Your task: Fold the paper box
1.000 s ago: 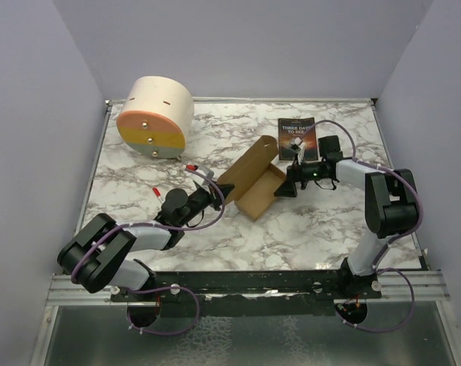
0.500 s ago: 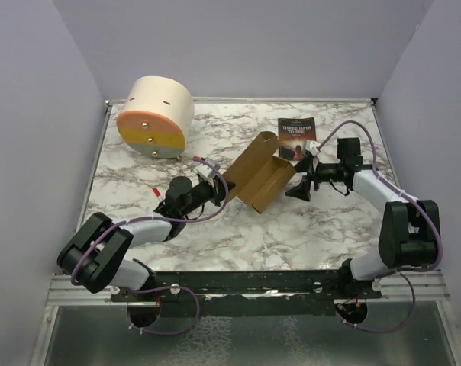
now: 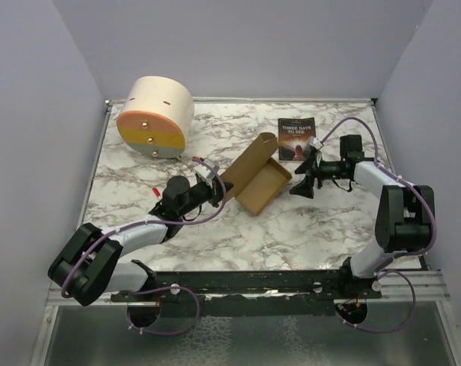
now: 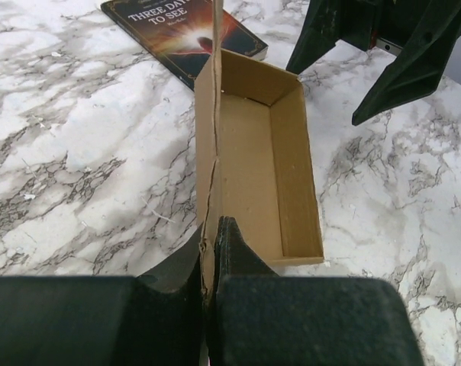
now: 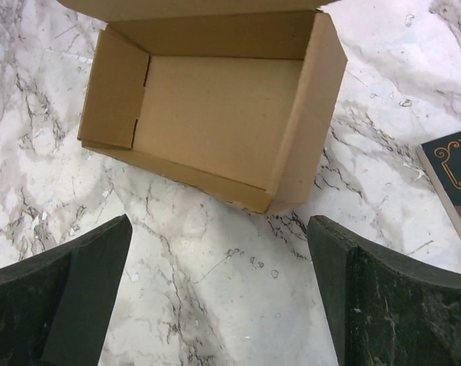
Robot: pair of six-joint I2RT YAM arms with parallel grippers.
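Note:
The paper box (image 3: 262, 185) is a brown cardboard tray lying on the marble table with its long lid flap (image 3: 248, 157) standing up along its left side. My left gripper (image 3: 216, 187) is shut on the near end of that upright flap. In the left wrist view the cardboard edge (image 4: 212, 152) runs straight out from between the pinched fingers (image 4: 238, 255). My right gripper (image 3: 301, 178) stands open just right of the box and touches nothing. In the right wrist view the tray (image 5: 215, 114) lies ahead of the spread fingers (image 5: 85, 282), with bare marble between them.
A dark-covered book (image 3: 297, 137) lies flat behind the right gripper, close to the box's far corner. A big cream cylinder with an orange-yellow face (image 3: 156, 116) stands at the back left. Grey walls enclose the table (image 3: 322, 229) on three sides.
My right gripper has drawn back to the right, off the box's right wall. The box tipped up and is still tilted. My left gripper has stayed in place, still holding the flap.

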